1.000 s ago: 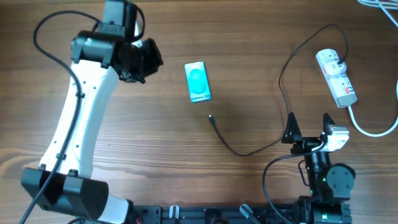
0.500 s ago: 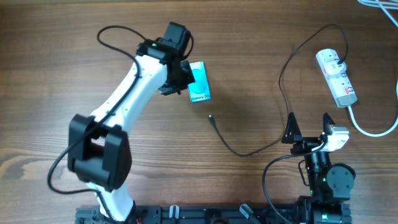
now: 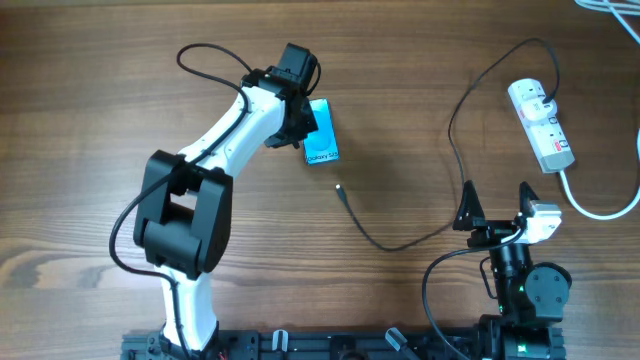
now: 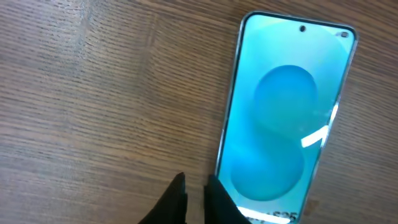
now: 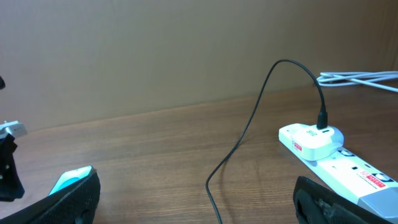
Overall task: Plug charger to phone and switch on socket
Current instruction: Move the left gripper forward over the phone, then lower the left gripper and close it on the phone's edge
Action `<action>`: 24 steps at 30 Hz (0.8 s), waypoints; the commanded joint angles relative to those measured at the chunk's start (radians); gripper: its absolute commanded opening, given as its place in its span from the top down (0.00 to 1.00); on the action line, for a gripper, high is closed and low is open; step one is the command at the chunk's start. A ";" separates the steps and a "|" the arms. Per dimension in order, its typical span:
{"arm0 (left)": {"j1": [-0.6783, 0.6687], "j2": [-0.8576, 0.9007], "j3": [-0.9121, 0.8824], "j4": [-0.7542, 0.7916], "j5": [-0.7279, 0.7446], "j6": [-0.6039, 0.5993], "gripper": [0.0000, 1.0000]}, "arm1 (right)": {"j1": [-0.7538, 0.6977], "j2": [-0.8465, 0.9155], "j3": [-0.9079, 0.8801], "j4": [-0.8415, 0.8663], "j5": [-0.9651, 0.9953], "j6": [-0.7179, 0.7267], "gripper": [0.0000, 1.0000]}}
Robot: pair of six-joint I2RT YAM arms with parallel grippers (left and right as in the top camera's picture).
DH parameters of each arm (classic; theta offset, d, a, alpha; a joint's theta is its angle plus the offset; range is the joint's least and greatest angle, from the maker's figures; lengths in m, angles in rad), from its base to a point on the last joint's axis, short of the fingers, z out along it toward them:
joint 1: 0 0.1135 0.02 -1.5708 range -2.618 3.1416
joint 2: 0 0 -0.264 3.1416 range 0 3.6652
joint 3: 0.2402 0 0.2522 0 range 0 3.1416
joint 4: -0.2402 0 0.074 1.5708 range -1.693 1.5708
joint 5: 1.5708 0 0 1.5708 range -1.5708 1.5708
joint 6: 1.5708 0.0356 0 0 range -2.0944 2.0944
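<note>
The phone [image 3: 322, 138] lies flat on the table, cyan screen up, and takes up the right part of the left wrist view [image 4: 286, 112]. My left gripper [image 3: 303, 140] hovers at its left long edge near the text end; in the left wrist view [image 4: 194, 194] the fingers stand almost together with nothing between them. The charger [image 3: 400, 243] runs from the socket [image 3: 542, 125] in a long loop, and its plug tip [image 3: 338, 187] lies free below the phone. My right gripper [image 3: 497, 212] is wide open and empty near the front edge; its view shows the charger [image 5: 249, 130] and the socket [image 5: 323, 146].
The socket's thick white cord [image 3: 600, 210] curls off to the right edge. More white cables [image 5: 360, 78] lie behind the socket. The left arm's black cable [image 3: 215, 55] arches above the table's left half.
My left arm has swung from the far left over to the phone, and its gripper now sits at the phone's left edge. The right arm, charger and socket have not moved.
</note>
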 commanded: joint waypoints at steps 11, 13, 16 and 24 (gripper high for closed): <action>0.002 0.068 -0.005 0.034 -0.029 -0.010 0.00 | -0.001 -0.004 -0.001 0.006 0.000 0.003 0.00; 0.002 0.068 -0.005 0.040 -0.029 -0.010 0.00 | -0.001 -0.004 -0.001 0.006 0.000 0.003 0.00; 0.002 0.068 -0.005 0.050 -0.030 -0.010 0.00 | -0.001 -0.004 -0.001 0.006 0.000 0.003 0.00; 0.002 0.068 -0.079 0.099 -0.029 -0.010 0.00 | -0.001 -0.004 -0.001 0.006 0.000 0.003 0.00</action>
